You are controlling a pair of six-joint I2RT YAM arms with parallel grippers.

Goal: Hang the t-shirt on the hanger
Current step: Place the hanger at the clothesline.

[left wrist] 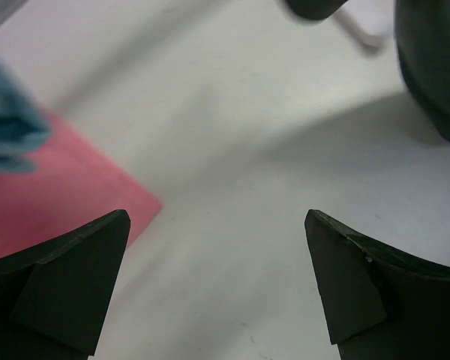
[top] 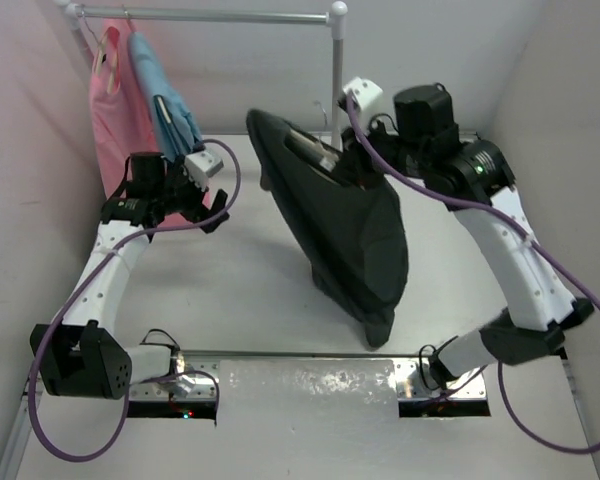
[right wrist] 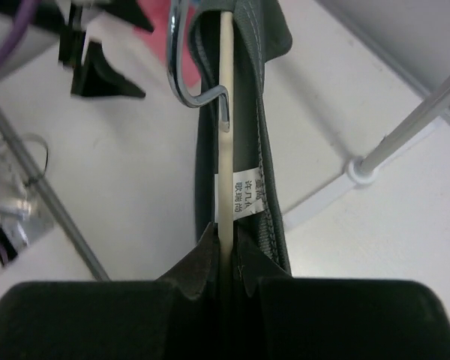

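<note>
Task looks nearly done: t-shirt draped over hanger, hanging over worktop. Right jaws closed narrow on hanger rod. Left jaws wide, empty, well apart to left of t-shirt. Hanger long axis slants far-left to near-right.

Pink garment, light blue garment beside it, both on pipe rail
</note>
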